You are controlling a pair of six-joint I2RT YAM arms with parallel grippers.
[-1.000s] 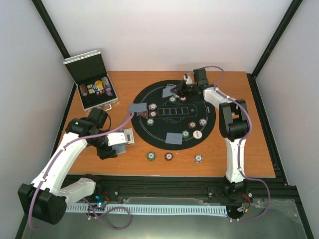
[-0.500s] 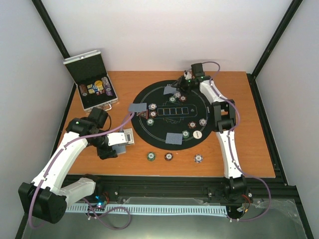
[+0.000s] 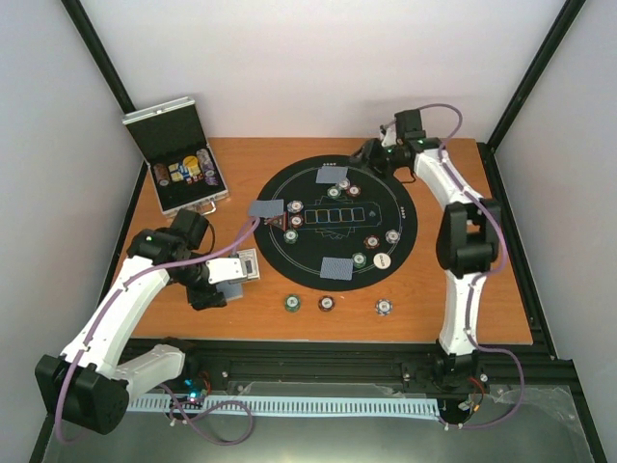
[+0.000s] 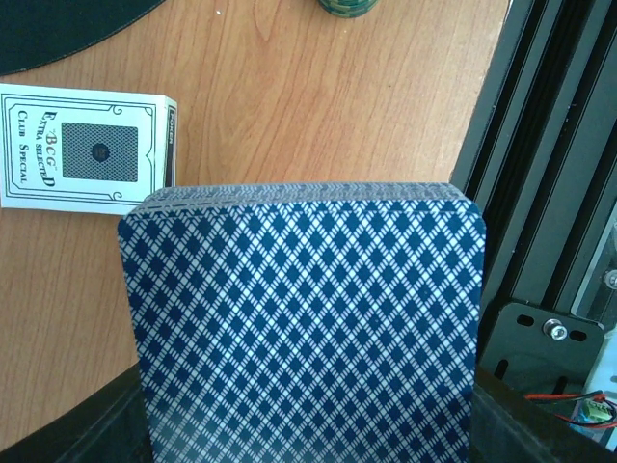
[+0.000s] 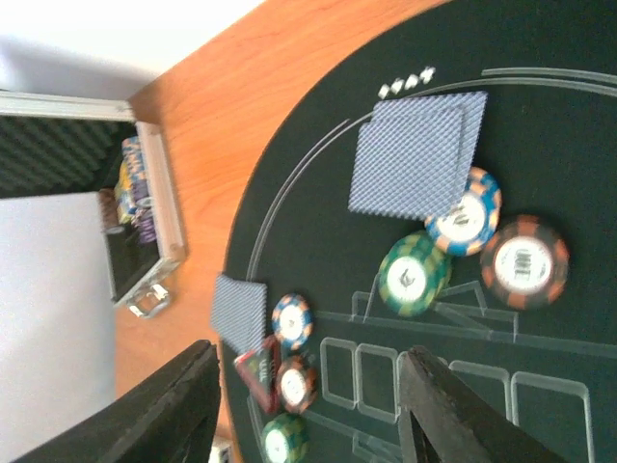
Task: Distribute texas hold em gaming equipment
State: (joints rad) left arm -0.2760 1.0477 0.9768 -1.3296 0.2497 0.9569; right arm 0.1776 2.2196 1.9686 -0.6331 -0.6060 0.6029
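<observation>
My left gripper (image 3: 224, 275) is shut on the deck of blue-backed cards (image 4: 308, 318), which fills the left wrist view and hangs over the table's near-left part. Three small sets of dealt cards lie on the round black mat (image 3: 405, 207): far (image 3: 331, 175), left (image 3: 266, 208) and near (image 3: 335, 269). By the far cards (image 5: 415, 154) sit a blue chip (image 5: 465, 212), a green chip (image 5: 413, 273) and a maroon chip (image 5: 523, 260). My right gripper (image 3: 371, 154) hovers open at the mat's far right edge, nothing between its fingers (image 5: 453, 405).
The white card box (image 4: 87, 147) lies on the wood beside the mat. An open metal chip case (image 3: 175, 154) stands far left. Three loose chips (image 3: 327, 303) lie in front of the mat. More chips and a red plaque (image 5: 255, 371) sit by the left cards.
The right gripper has opened and drawn back from the far cards and chips toward the far right. The left arm and its deck have stayed still.
</observation>
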